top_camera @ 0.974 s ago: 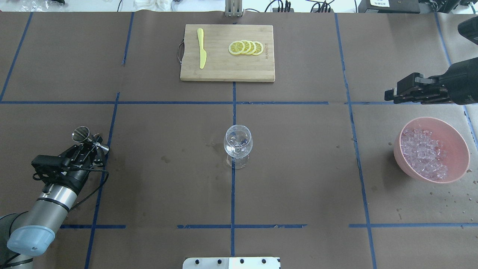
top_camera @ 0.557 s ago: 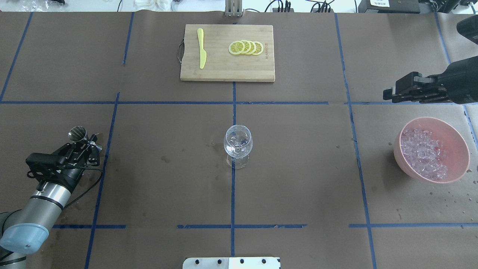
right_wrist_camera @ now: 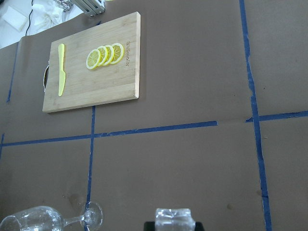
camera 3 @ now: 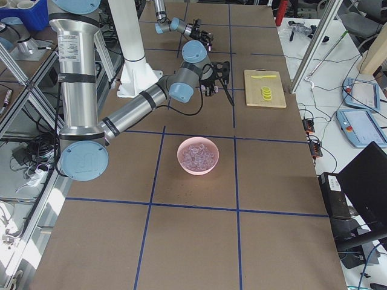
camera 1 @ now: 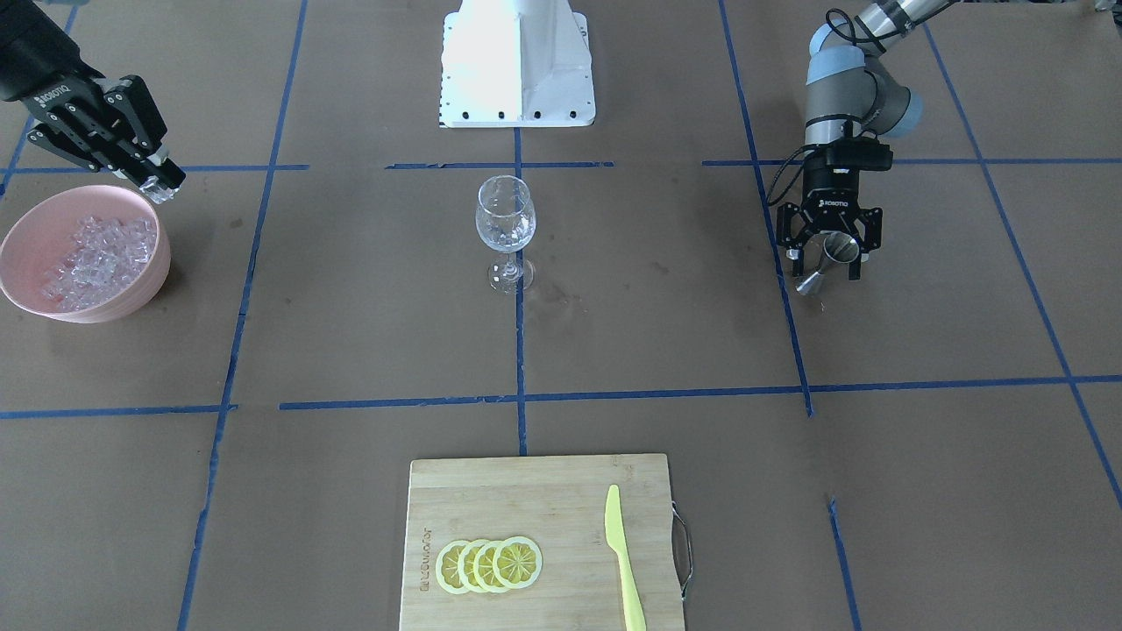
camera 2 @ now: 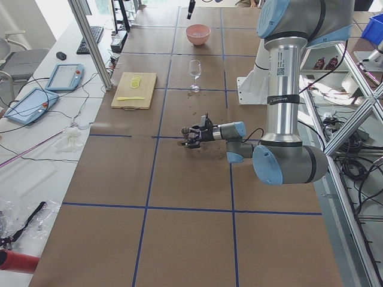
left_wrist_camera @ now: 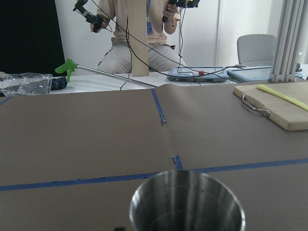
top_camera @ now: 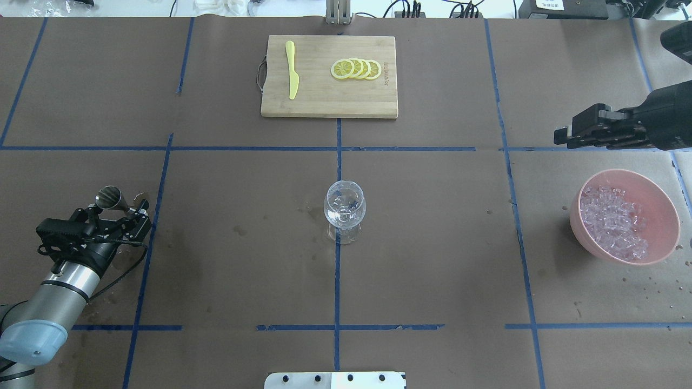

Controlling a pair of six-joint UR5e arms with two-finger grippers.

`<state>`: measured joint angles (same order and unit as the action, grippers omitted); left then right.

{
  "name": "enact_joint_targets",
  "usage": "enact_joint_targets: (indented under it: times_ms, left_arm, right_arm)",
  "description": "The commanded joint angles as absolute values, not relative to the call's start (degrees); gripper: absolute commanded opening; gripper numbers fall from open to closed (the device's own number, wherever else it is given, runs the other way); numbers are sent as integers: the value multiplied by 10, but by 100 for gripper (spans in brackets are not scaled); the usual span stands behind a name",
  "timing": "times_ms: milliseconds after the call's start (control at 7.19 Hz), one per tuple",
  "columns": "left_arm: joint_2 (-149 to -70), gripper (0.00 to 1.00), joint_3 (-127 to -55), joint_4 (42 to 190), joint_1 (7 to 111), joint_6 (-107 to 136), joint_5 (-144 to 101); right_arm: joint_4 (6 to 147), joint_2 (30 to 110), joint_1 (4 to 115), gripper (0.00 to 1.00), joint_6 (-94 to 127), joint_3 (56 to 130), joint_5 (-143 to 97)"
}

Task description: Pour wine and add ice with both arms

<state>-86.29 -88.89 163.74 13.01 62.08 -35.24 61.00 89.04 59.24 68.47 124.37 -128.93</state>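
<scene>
Brown-papered table (top_camera: 432,216); left claw (camera 1: 826,261) opening around steel jigger (top_camera: 110,196); right claw (camera 1: 162,185) pinching ice cube (right_wrist_camera: 173,216) near pink bowl (camera 1: 145,285)

The left wrist view's bottom edge cuts off the steel cup (left_wrist_camera: 186,201), the right's the wine glass (right_wrist_camera: 36,220).

Brown table (top_camera: 432,243), blue tape (top_camera: 421,148), grey chair (left_wrist_camera: 256,48), seemingly white wall (left_wrist_camera: 231,24)

Stemmed glass (top_camera: 344,208) mid-table, ice (top_camera: 613,221) in pink bowl (top_camera: 658,208)
</scene>
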Motion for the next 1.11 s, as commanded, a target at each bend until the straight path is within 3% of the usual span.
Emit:
enact_joint_targets:
  times_ms: [0,278,974]
  left_arm:
    - [-841,100,-921,1628,137,608,-410]
    - [-814,100,-969,1593,138,608,-432]
    - [-775,100,-981,1588,138,614,-514]
  right_arm:
    - [610,886,592,0,685,1244,-1289]
    - [614,859,588,0,690,1244,-1297]
    - [647,735,489,0,792,1239,-1303]
